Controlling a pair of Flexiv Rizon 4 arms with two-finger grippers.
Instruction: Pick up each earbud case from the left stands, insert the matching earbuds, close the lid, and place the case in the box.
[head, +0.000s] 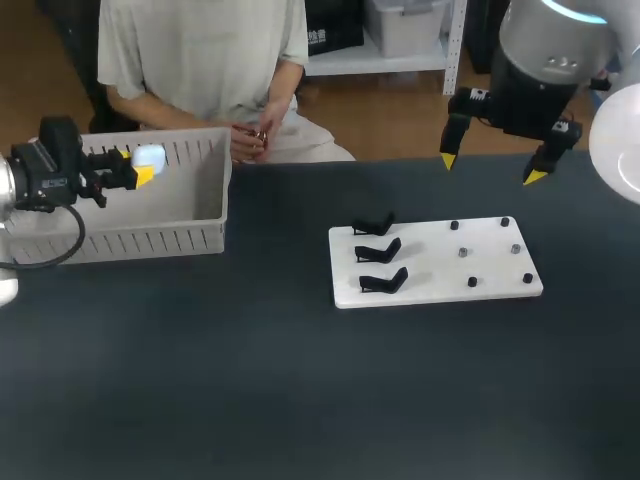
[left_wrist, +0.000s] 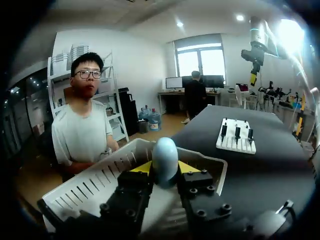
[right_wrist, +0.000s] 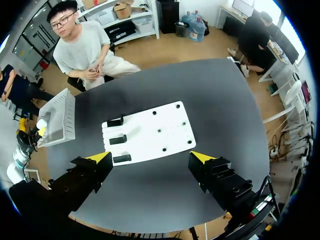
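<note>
Presently the left gripper (left_wrist: 165, 170) is clenched on a pale blue earbud case (head: 150, 157), which is pinched from two sides between the yellow fingertips (left_wrist: 142, 167) and stands upright with its rounded end raised above them. The case is held over the open grey box (head: 150, 238) at the left of the dark table (head: 300, 400), above the box's interior and not resting on its floor, as far as can be judged. From the head view the left arm is seen coming in level from the left edge, its fingers pointed across the box. The right gripper (head: 491, 169) is released, its two fingers spread wide with nothing between them, and it is held high over the far right part of the table, well apart from the case. Below and ahead of it a white board (head: 440, 285) lies flat on the table, well apart from the box. Three black stands (head: 378, 251) are set in a column along the board's left side, and several small dark pegs (head: 472, 282) are scattered over its right half
</note>
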